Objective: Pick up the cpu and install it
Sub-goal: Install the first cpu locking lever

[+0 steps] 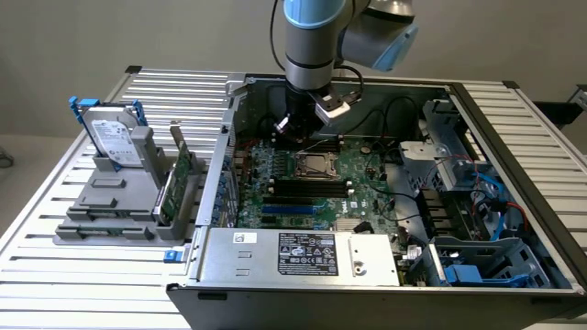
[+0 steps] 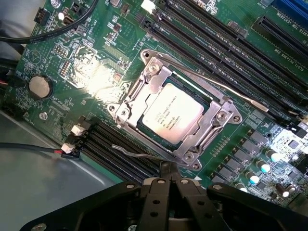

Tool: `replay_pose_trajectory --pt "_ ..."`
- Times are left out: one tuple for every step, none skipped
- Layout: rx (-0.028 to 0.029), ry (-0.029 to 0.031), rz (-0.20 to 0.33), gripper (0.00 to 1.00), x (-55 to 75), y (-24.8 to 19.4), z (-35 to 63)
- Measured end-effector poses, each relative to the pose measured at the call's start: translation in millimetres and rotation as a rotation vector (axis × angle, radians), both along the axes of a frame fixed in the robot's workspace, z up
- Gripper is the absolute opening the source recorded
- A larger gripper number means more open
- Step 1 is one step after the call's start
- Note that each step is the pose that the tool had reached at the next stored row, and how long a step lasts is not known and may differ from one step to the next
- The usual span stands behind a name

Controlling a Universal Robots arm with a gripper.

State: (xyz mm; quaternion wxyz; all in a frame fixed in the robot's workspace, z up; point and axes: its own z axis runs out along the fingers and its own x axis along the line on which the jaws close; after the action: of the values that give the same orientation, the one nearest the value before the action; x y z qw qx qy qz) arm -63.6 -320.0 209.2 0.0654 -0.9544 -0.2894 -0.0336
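The cpu [image 2: 172,113], a small square chip with a silvery top, lies flat in the metal socket frame [image 2: 219,117] on the green motherboard [image 2: 96,53]. In the exterior view the socket [image 1: 315,166] sits mid-board inside the open computer case. My gripper [image 2: 169,169] hangs just above the socket's edge, its two black fingertips pressed together and shut with nothing between them. In the exterior view the gripper [image 1: 298,141] points down at the board just behind the socket.
Black memory slots [image 2: 120,154] flank the socket, and a thin lever wire [image 2: 226,89] runs beside it. A labelled metal cover spans much of the case front. On the exterior view's left a grey stand holds a hard drive [image 1: 115,141] and a green card [image 1: 181,175].
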Motion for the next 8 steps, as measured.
replay_pose_trajectory --pt "0.0008 -0.0001 0.0 0.11 0.2 0.0 0.0" --pt "0.0013 -0.0001 0.0 0.11 0.5 0.0 0.0" --pt "0.0016 -0.0001 0.0 0.11 0.6 0.0 0.0" --pt "0.0019 -0.0001 0.0 0.11 0.8 0.0 0.0" --pt "0.002 0.0 0.0 0.11 1.0 0.0 0.0" --pt "0.0021 0.0 0.0 0.11 1.2 0.0 0.0" --pt "0.0022 0.0 0.0 0.11 1.4 0.0 0.0" --pt "0.0022 0.0001 0.0 0.11 1.6 0.0 0.0"
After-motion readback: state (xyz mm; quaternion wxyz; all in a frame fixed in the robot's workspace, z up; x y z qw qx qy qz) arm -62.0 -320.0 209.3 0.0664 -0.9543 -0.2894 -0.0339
